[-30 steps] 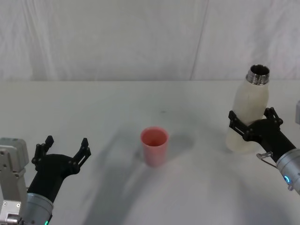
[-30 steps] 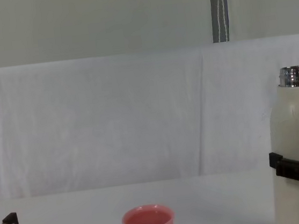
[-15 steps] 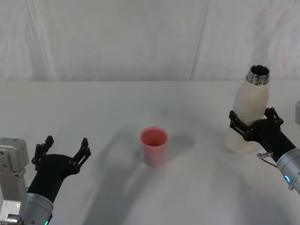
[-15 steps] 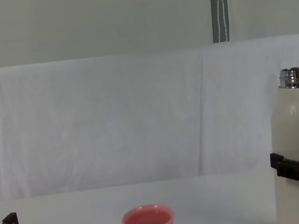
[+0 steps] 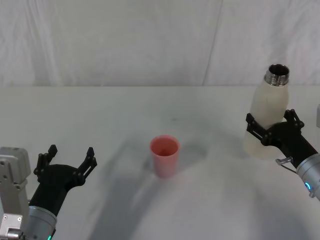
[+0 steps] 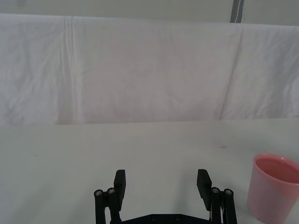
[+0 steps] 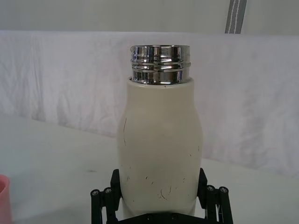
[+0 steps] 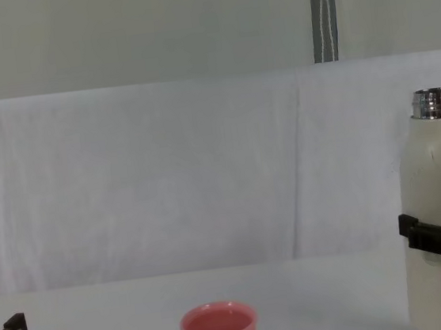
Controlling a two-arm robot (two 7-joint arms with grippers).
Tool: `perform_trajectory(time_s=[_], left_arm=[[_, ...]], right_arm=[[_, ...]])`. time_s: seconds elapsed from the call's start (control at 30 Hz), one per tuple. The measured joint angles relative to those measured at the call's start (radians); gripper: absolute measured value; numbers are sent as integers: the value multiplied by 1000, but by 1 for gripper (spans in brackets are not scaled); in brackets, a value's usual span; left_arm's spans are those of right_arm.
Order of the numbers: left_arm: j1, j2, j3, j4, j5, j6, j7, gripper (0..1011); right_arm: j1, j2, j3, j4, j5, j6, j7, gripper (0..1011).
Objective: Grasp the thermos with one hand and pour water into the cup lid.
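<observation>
At the right edge of the head view, the right gripper (image 5: 270, 129) is clamped around the lower body of the thermos (image 5: 267, 113), which stands upright (silver neck uncapped). The cup lid sits at centre frame on the white table (image 5: 150, 107), well apart. The left gripper (image 5: 68, 159), lower left, has its fingers spread on nothing.
</observation>
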Motion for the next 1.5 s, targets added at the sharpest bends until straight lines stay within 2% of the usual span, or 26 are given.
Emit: perform_trajectory(time_s=[0.63,1.5], left_arm=[[0,0,0,0,0,0,0,1001],[0,0,0,0,0,0,0,1001]], right_arm=[[-9,-4,22,6,1,-9,-15,952],[2,-21,2,42,-4,-16,-4,951]])
